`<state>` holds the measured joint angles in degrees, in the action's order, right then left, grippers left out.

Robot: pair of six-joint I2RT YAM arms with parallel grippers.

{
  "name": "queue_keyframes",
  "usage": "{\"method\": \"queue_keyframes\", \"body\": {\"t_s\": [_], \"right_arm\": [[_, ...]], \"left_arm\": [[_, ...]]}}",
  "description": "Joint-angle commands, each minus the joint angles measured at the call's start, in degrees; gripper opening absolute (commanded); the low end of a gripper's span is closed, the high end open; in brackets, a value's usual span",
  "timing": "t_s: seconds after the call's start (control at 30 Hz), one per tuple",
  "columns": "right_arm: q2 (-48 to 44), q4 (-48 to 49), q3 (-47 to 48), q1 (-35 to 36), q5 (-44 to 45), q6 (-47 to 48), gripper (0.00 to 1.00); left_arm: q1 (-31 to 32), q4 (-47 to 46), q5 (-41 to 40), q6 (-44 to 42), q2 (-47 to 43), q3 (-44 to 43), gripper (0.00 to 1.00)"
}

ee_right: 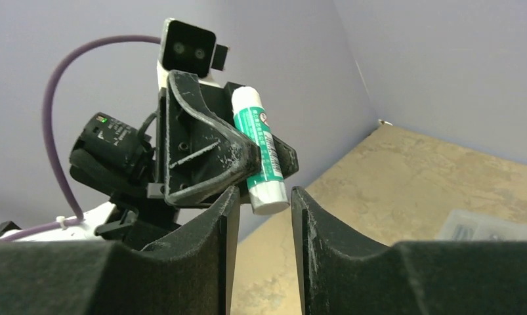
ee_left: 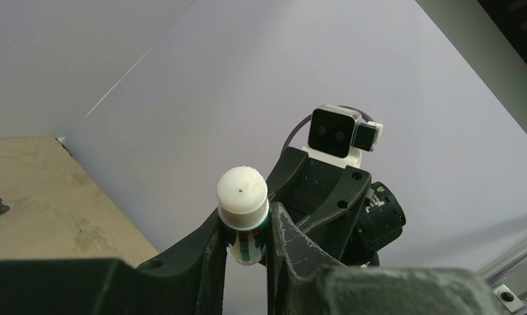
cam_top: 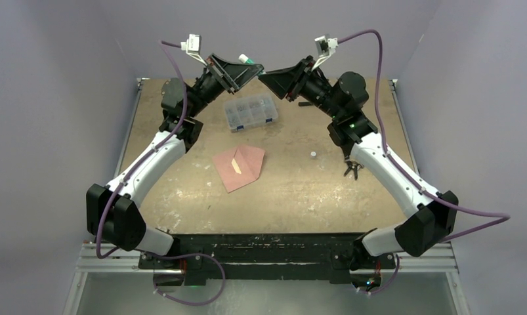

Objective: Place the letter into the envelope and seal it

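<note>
The salmon-pink envelope (cam_top: pixel 242 169) lies flat on the table's middle. A pale peach strip (cam_top: pixel 237 165) shows at its opening; the rest of the letter is hidden. Both arms are raised at the back. My left gripper (cam_top: pixel 246 67) is shut on a green-and-white glue stick (cam_top: pixel 246 59), seen close in the left wrist view (ee_left: pixel 243 213) between the fingers (ee_left: pixel 293 236). My right gripper (cam_top: pixel 263 75) is open, facing the left one. In the right wrist view the stick (ee_right: pixel 260 154) has its white end just beyond my open fingertips (ee_right: pixel 259 197), not touching them.
A clear compartment box (cam_top: pixel 250 110) stands behind the envelope. A small white object (cam_top: pixel 313 154) and a small black object (cam_top: pixel 352 170) lie right of centre, beside the right arm. A dark object (cam_top: pixel 306 103) lies at the back. Purple walls enclose the table.
</note>
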<state>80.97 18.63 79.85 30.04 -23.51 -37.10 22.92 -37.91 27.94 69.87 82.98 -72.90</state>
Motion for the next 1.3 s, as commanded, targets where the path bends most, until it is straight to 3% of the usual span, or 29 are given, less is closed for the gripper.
{"method": "queue_keyframes", "body": {"t_s": [0.0, 0.07, 0.17, 0.27, 0.43, 0.6, 0.8, 0.97, 1.07, 1.1, 1.2, 1.27], "right_arm": [[-1.10, 7.41, -0.85, 0.10, -1.07, -4.89, 0.37], [-0.70, 8.01, -0.78, 0.10, -1.16, -5.80, 0.32], [0.15, 8.37, -0.80, 0.04, -2.28, -7.98, 0.12], [0.38, 9.63, -1.41, 0.10, -3.41, -10.88, 0.00], [-0.50, 17.94, -7.12, -0.21, -4.63, -26.16, 0.00], [0.44, 33.09, -12.99, -0.77, -3.97, -49.44, 0.00], [1.83, 51.05, -21.94, -0.60, 4.31, -75.67, 0.00], [3.10, 60.74, -25.38, -0.28, 8.51, -87.88, 0.00], [2.98, 60.03, -24.41, -0.25, 6.59, -86.69, 0.00], [3.15, 58.77, -23.60, -0.25, 4.56, -84.77, 0.02], [3.86, 56.61, -20.52, -0.25, -1.08, -78.99, 0.44], [4.11, 55.35, -18.71, -0.26, -4.01, -75.22, 0.62]], "left_arm": [[0.09, -1.29, 1.48, -0.27, -0.51, -2.21, 0.00], [0.10, -1.29, 1.71, -0.39, -0.77, -1.93, 0.00], [0.03, -1.60, 1.76, -0.33, -1.13, -1.72, 0.00], [0.10, -3.00, 1.77, -0.34, -1.37, -1.60, 0.00], [0.04, -10.26, 1.34, -0.58, -1.93, 0.91, 0.00], [0.11, -20.41, 3.56, -6.14, -2.40, 3.72, 0.00], [0.15, -35.88, 10.13, -15.52, -3.73, 7.51, 0.00], [0.14, -46.92, 16.34, -14.94, -2.11, 7.06, 0.00], [0.15, -47.66, 15.97, -13.68, -1.11, 6.02, 0.00], [0.19, -47.58, 14.93, -13.36, -1.06, 6.13, 0.00], [0.20, -45.07, 12.43, -14.07, -1.60, 6.45, 0.00], [0.19, -43.52, 10.43, -14.68, -2.08, 7.00, 0.00]]}}
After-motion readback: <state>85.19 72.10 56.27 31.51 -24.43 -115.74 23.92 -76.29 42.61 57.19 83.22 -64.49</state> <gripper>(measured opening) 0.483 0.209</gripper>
